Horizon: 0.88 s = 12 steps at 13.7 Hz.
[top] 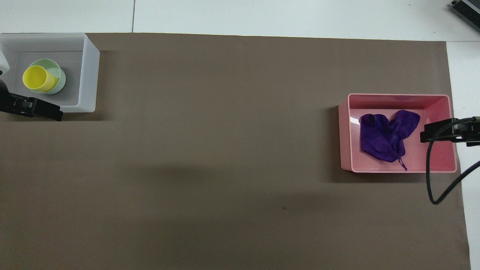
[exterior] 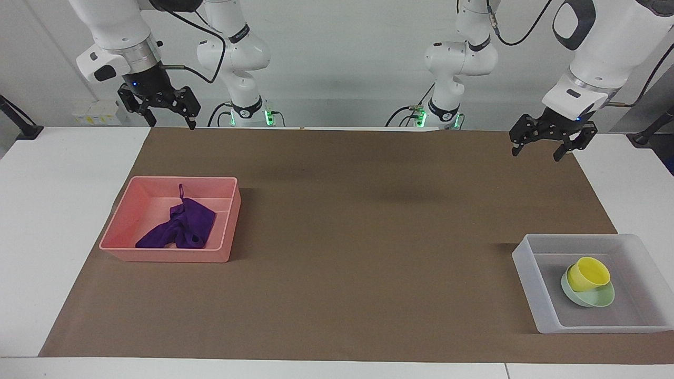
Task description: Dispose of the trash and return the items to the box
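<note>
The purple cloth lies crumpled in the pink tray toward the right arm's end of the table. The yellow cup sits tilted in the mint-green bowl inside the translucent box toward the left arm's end. My left gripper is open and empty, raised near the translucent box. My right gripper is open and empty, raised near the pink tray.
A brown mat covers most of the white table. A black cable hangs from the right arm past the pink tray in the overhead view.
</note>
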Tool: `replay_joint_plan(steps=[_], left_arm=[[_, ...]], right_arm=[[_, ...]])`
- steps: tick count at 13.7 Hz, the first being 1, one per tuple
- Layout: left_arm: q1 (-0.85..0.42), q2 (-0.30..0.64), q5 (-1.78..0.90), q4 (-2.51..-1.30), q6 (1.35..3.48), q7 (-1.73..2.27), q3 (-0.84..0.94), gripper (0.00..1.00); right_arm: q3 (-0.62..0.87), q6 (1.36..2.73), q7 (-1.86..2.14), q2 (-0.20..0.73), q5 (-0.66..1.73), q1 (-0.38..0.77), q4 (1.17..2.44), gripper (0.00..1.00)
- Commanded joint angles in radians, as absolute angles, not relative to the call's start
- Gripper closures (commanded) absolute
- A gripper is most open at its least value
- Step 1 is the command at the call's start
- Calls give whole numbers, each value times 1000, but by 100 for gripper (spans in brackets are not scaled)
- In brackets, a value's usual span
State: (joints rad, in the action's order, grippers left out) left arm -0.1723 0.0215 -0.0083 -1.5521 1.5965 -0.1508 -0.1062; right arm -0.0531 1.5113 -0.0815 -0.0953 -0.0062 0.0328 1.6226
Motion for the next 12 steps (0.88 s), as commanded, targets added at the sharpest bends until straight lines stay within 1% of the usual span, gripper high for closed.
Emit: replay_joint_plan(steps=[1,12], left_arm=[[-170,6,-12,-1569,1598,-141,-107,0],[-161,8,-14,-1562,1615,-143,-107,0]], right_arm=[[-49,1531,-58,-94,-5,21,1623,0],[-49,1529,-60,-95,-5,23,1624,0]])
